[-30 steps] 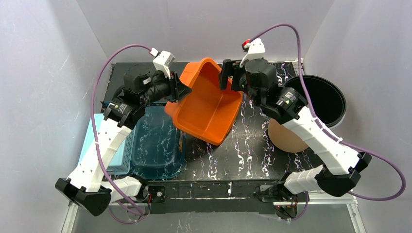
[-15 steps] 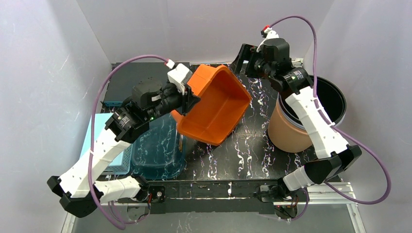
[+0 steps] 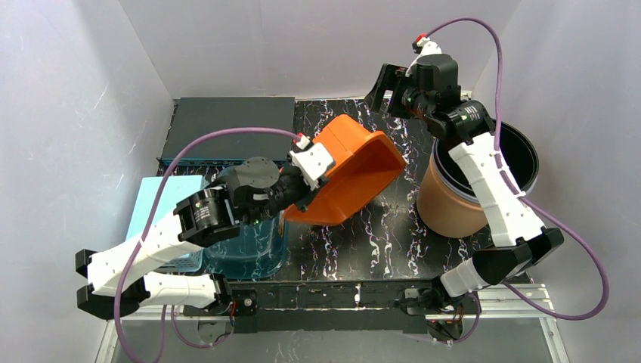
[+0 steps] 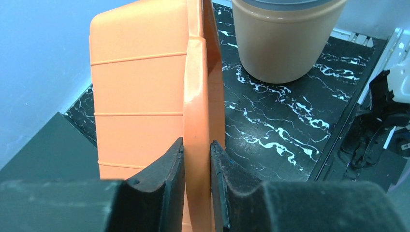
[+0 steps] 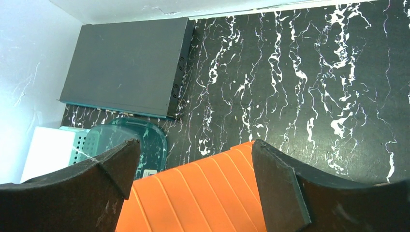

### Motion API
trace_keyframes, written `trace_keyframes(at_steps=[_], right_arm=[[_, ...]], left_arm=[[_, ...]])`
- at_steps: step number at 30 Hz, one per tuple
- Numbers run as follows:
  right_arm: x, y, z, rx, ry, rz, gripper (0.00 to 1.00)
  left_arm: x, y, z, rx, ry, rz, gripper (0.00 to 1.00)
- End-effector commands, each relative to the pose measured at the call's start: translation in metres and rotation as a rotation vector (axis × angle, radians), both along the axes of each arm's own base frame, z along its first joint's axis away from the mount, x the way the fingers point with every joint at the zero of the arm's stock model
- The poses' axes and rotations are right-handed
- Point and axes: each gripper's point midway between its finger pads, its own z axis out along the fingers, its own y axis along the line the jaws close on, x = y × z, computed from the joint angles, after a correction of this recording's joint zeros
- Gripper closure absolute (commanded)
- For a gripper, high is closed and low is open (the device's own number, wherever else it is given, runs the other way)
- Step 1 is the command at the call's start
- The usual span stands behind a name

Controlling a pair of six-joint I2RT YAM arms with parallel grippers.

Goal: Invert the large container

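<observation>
The large orange container (image 3: 355, 170) is held tilted on its side above the middle of the table, its opening facing right. My left gripper (image 3: 301, 189) is shut on its rim, and the left wrist view shows the orange rim (image 4: 198, 121) clamped between both black fingers. My right gripper (image 3: 382, 87) is open and empty, raised at the back above the table. In the right wrist view the container's ribbed orange wall (image 5: 203, 198) shows at the bottom, between the open jaws.
A tan bucket (image 3: 453, 204) with a black rim stands at the right. A teal translucent bin (image 3: 242, 242) and a light blue basket (image 3: 162, 204) sit at the left. A flat black box (image 3: 227, 125) lies at the back left.
My left gripper has swung the orange container forward and rotated it further over. My right gripper let go of the container's rim and moved to the back.
</observation>
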Motion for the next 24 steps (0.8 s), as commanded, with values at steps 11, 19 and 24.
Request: trace_keyframes(at_steps=[11,19,24], right_arm=[[0.002,0.001,-0.002,-0.023,-0.011,0.033,0.07],[0.000,-0.001,-0.006,-0.029,-0.011,0.038,0.06],[-0.001,0.000,-0.010,-0.028,-0.005,0.045,0.06]], left_arm=[[-0.020,-0.003,-0.034,0.209,-0.145,0.048,1.00],[-0.034,-0.009,-0.071,0.267,-0.096,0.021,1.00],[-0.043,-0.020,-0.095,0.289,-0.042,-0.023,1.00]])
